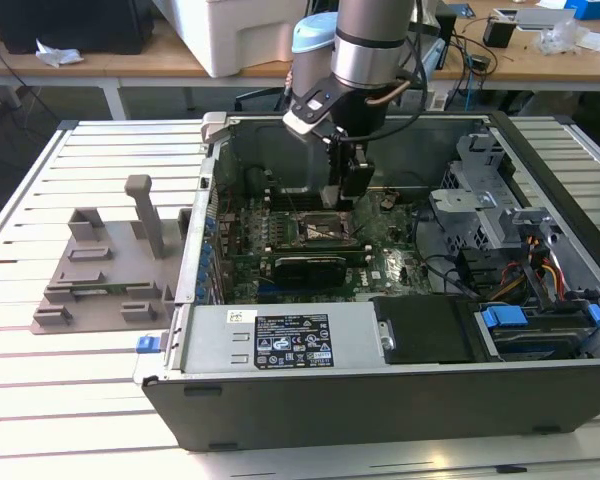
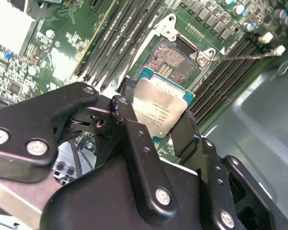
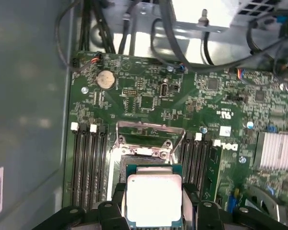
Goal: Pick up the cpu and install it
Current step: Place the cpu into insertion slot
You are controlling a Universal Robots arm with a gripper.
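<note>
Exterior view, starting at its left: a grey moulded stand (image 1: 100,270) is sitting on the slatted tabletop (image 1: 40,400), well apart from the work, and I judge it to be a rest for parts. Beside it the open computer case (image 1: 380,400) is lying on its side, which is turning the green board (image 1: 380,265) upward and letting the arm (image 1: 370,40) reach straight down into it. The arm is hanging over the socket (image 1: 315,232) near the middle of the board. In the second wrist view the fingers (image 2: 134,139) are clamping the cpu (image 2: 161,108) by two opposite edges, metal top facing the camera. That grip is probably leaving the underside free to meet the contacts. The socket (image 2: 175,60) is lying open with its bare contact field showing, and the chip is hovering just short of it, not seated. In the first wrist view the cpu (image 3: 153,199) is sitting square to the rows of memory slots (image 3: 86,163), so it appears to be lined up with the socket. Toward the exterior view's right, the metal drive cage (image 1: 480,200) and bundled cables (image 1: 540,270) are lying clear of the arm.
</note>
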